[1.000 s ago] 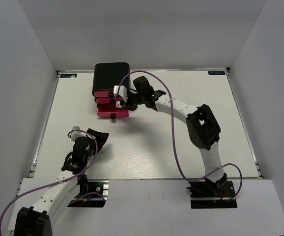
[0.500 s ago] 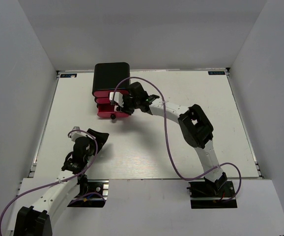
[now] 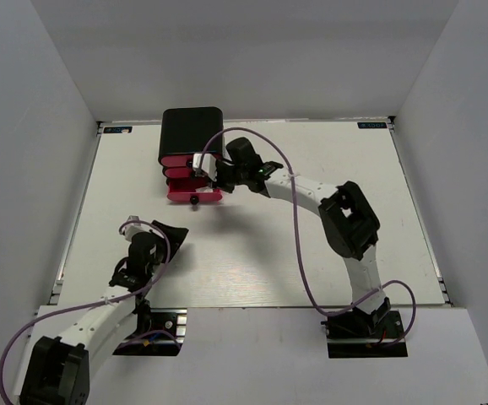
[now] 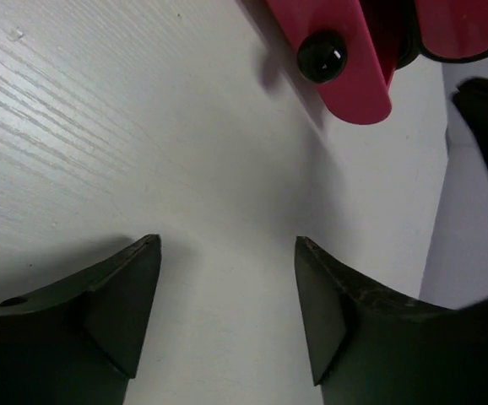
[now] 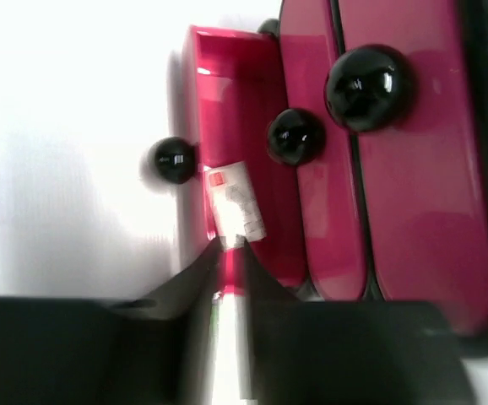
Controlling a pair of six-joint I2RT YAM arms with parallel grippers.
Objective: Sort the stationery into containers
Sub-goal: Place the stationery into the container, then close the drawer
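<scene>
Nearest, the left hand (image 4: 225,245) hangs low over the bench (image 4: 100,126), its fingers spread and holding nothing. Farther off, the right hand (image 5: 230,246) hangs empty above the small white block (image 5: 235,202) in the pulled-out bottom drawer (image 5: 227,93), lowest of three pink-red ones in the black box (image 3: 189,131).

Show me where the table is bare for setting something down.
Bare table from the right arm out to the right edge. Also the middle patch between that arm and the left tool, and a strip left of the box. Crowded: at the drawers, where the right tool hangs above a block.
</scene>
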